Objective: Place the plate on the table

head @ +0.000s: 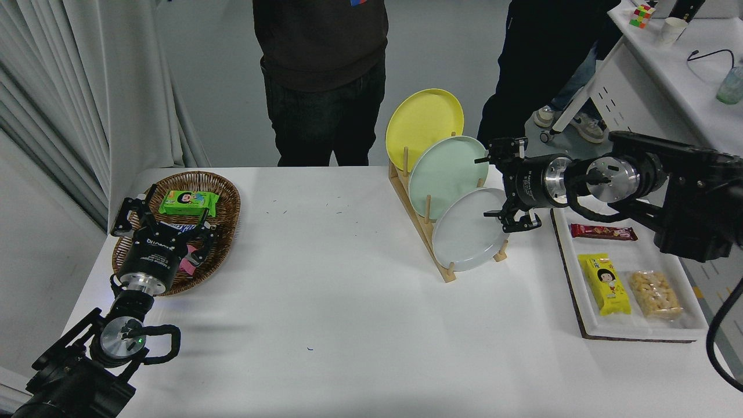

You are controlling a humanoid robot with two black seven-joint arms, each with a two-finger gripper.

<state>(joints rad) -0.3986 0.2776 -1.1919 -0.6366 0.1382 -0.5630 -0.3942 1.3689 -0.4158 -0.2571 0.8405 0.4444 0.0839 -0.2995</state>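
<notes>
The pale grey plate (464, 235) stands on edge in the front slot of a wooden rack (429, 238) on the white table (348, 302). A mint green plate (444, 171) and a yellow plate (421, 122) stand behind it. My right gripper (493, 186) is open, pointing left at the upper right rim of the grey plate, its lower finger over that rim and its upper finger by the green plate's edge. My left gripper (159, 223) is parked open at the lower left, over a wicker basket.
The wicker basket (226, 203) holds snack packets at the left. A white tray (572, 290) with several snacks lies at the right. Two people stand at the far side. A second table with a cup stands at the top right.
</notes>
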